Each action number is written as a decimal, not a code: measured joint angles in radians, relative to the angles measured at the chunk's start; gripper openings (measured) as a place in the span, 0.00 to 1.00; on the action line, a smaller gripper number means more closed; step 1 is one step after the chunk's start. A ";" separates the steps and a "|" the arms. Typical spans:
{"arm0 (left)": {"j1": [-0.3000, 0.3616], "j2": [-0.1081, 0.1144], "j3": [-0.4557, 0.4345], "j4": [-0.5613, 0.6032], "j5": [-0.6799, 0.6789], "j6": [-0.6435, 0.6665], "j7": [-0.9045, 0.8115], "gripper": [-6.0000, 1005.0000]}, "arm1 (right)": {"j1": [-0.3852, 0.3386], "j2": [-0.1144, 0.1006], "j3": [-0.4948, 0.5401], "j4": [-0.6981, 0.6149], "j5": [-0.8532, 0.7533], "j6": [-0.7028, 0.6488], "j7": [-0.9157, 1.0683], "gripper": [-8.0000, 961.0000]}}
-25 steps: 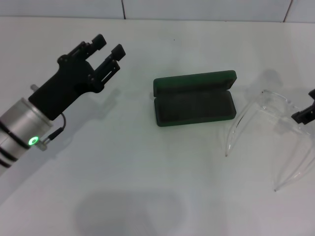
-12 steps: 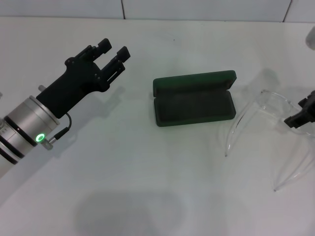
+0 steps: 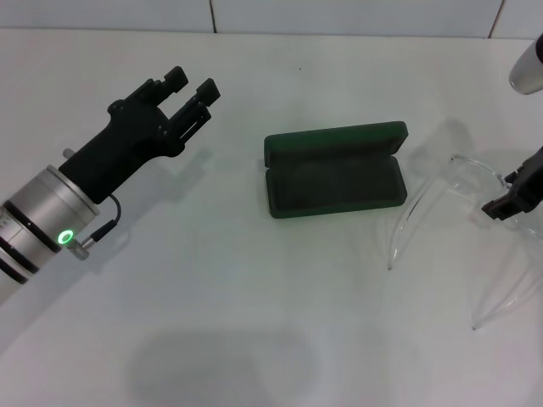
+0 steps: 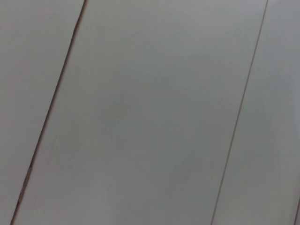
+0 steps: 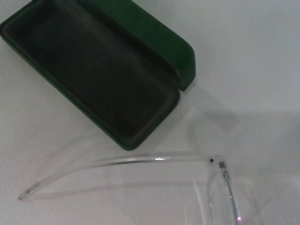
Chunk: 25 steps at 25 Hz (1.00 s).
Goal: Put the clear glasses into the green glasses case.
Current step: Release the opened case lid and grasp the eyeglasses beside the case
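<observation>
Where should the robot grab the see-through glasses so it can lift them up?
Probably the front frame of the clear glasses, coming from above. The thin arms are spread open toward the robot and look bendy, while the curved front is sturdier. The right gripper hangs right there, beside the open green glasses case.

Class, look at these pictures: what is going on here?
A two-armed robot is packing clear glasses into a green glasses case. The case lies open and empty on the white table. The glasses lie unfolded beside it, on the robot's right. The right gripper is down at the lens end of the glasses; no lift shows yet. The left gripper hovers off to the left, fingers open, holding nothing.
</observation>
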State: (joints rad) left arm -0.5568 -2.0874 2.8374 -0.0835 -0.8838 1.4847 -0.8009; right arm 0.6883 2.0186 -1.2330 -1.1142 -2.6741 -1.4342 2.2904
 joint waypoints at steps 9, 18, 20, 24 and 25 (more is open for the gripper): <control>0.003 -0.001 0.000 -0.002 -0.001 -0.001 -0.003 0.58 | -0.004 0.000 -0.015 0.009 -0.002 0.001 0.000 0.47; 0.006 -0.002 0.002 0.002 -0.001 -0.003 0.001 0.57 | -0.010 0.000 -0.023 0.014 -0.003 0.034 -0.001 0.32; 0.006 -0.002 0.003 0.003 0.001 -0.003 0.001 0.57 | -0.011 0.000 -0.025 0.015 -0.003 0.037 -0.001 0.29; 0.006 -0.002 0.004 0.004 0.003 -0.003 0.004 0.57 | -0.011 0.001 -0.039 0.022 -0.001 0.047 -0.002 0.28; 0.007 -0.002 0.004 0.005 0.004 -0.003 0.004 0.57 | -0.011 0.001 -0.040 0.025 0.000 0.048 -0.002 0.28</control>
State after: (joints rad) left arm -0.5502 -2.0893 2.8409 -0.0787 -0.8802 1.4817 -0.7965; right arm 0.6776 2.0196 -1.2729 -1.0897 -2.6741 -1.3862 2.2883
